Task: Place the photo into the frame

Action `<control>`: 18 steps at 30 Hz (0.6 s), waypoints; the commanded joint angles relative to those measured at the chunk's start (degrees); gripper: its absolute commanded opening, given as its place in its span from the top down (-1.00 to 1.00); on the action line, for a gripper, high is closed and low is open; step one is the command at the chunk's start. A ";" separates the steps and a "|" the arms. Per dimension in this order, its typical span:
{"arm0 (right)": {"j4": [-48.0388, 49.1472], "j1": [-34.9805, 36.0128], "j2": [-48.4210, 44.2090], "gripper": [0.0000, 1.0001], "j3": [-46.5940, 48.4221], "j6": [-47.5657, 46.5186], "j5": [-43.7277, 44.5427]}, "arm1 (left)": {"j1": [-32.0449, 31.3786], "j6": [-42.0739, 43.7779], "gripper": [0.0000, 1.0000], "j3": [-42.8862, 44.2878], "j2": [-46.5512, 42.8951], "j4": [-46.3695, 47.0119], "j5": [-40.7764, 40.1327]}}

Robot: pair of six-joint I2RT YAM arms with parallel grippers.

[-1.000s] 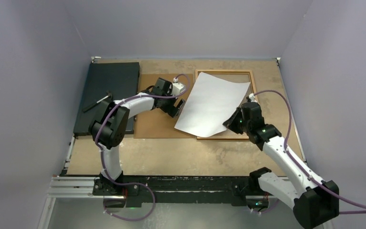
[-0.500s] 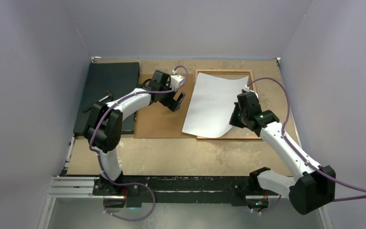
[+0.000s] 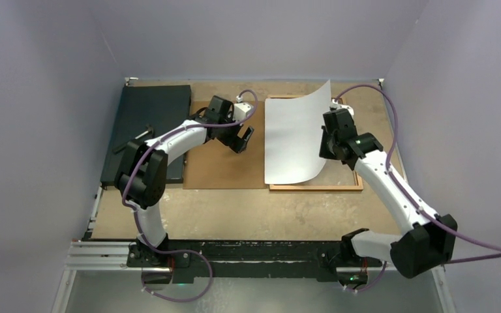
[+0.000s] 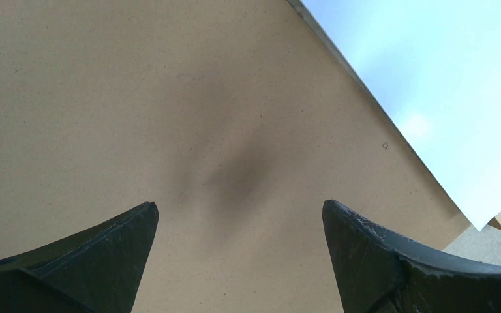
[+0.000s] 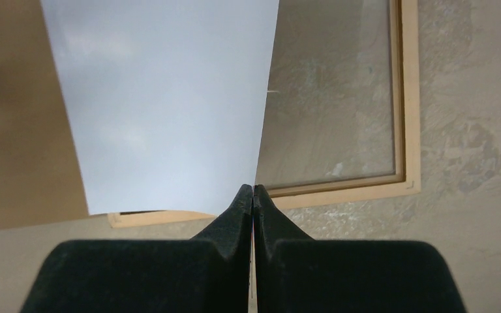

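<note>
- Your right claw (image 5: pixel 253 189) is pinched tight on the thin white-backed paper photo (image 3: pixel 297 137). Its right edge curls upward and its printed face is hidden.
- The photo covers most of the narrow orange-brown wooden frame (image 3: pixel 316 188).
- Your left claw (image 4: pixel 238 212) gapes wide and empty over the plain brown board (image 4: pixel 137 98).

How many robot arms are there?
2. The left arm reaches over the brown board; the right arm holds the photo up over the frame. No others seem hidden.
</note>
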 commanded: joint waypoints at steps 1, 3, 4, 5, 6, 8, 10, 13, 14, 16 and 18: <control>-0.98 0.21 4.39 1.00 3.11 -4.79 5.73 | 0.42 -0.07 -0.91 1.88 -1.37 0.02 1.12; -1.28 0.21 5.45 1.00 3.43 -5.94 7.00 | 0.40 0.12 -0.91 1.85 -1.50 -0.20 0.91; -1.92 0.21 5.83 1.00 3.65 -5.98 8.11 | 0.39 0.16 -0.91 1.87 -1.53 -0.24 0.83; -2.30 0.21 5.92 1.00 3.79 -5.86 8.99 | 0.43 0.19 -0.90 1.77 -1.40 -0.22 0.82; -2.58 0.21 5.87 1.00 3.89 -5.50 9.72 | 0.42 0.15 -0.91 1.67 -1.39 -0.11 0.82; -2.73 0.21 5.09 1.00 3.76 -4.75 10.56 | 0.42 -0.04 -0.90 1.72 -1.13 0.00 0.97; -2.52 0.21 4.39 1.00 3.11 -4.93 11.72 | 0.42 -0.27 -0.90 1.77 -0.95 0.08 1.29; -2.21 0.23 4.64 1.00 2.74 -5.25 14.54 | 0.42 -0.46 -0.90 2.17 -0.64 0.03 1.61; -2.67 0.21 5.10 1.00 2.78 -4.85 14.74 | 0.42 -0.45 -0.90 2.37 -0.65 -0.03 1.61; -3.50 0.21 5.92 1.00 2.65 -3.67 15.74 | 0.42 -0.33 -0.89 2.69 -0.62 -0.18 1.55; -4.14 0.21 6.16 1.00 2.08 -2.55 17.13 | 0.41 -0.31 -0.89 2.83 -0.69 -0.30 1.46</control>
